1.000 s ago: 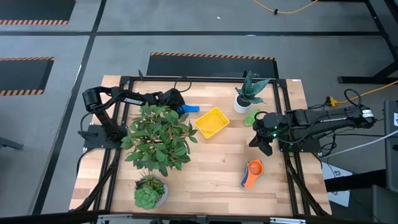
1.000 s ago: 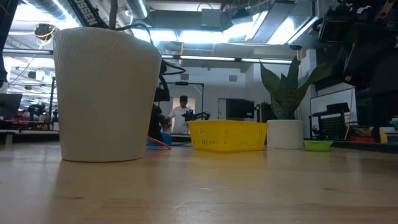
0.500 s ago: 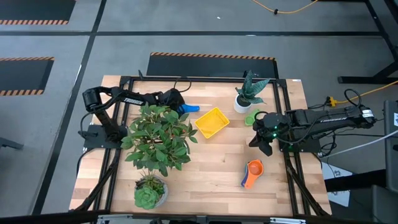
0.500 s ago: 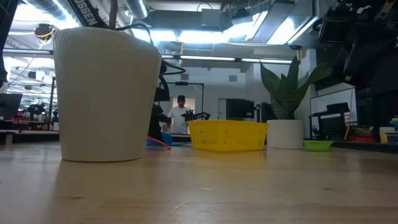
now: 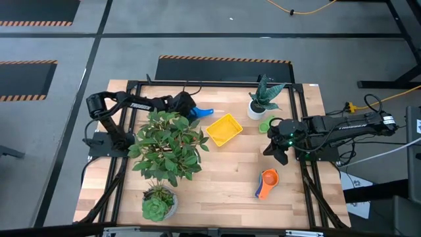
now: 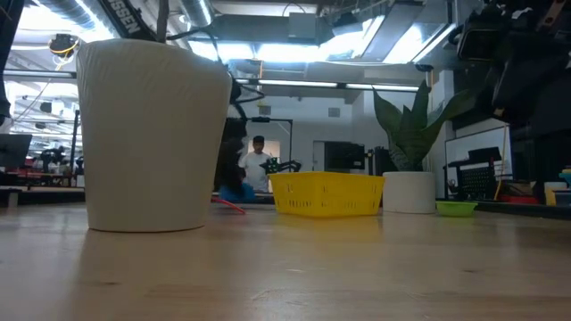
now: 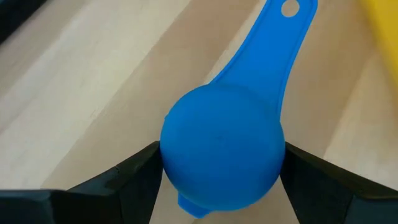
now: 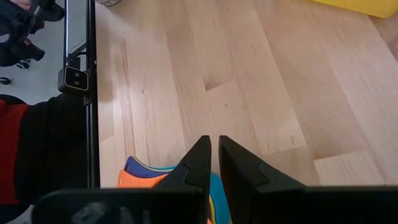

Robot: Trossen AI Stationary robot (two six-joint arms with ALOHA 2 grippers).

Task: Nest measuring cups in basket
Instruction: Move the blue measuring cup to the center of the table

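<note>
Blue cup [image 5: 203, 113] has risen off the table since a second ago, held across its bowl by the left gripper [image 5: 191, 110], at nine o'clock of the yellow basket [image 5: 224, 130]. Right gripper [image 5: 279, 153] closed, empty, idle at three o'clock. Risk: rounded bowl slipping between fingers [image 7: 130, 180] mid-carry.

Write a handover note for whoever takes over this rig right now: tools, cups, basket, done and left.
Left tool: fingers wide, bracketing the blue cup, beside the yellow basket.
Right tool: shut, empty, waiting at the table's right side.
Orange stack of cups sits front right; green cup by the spiky plant's pot.
Done: nothing shows in the basket yet.
Left: bring every cup over and nest them in the basket.
</note>
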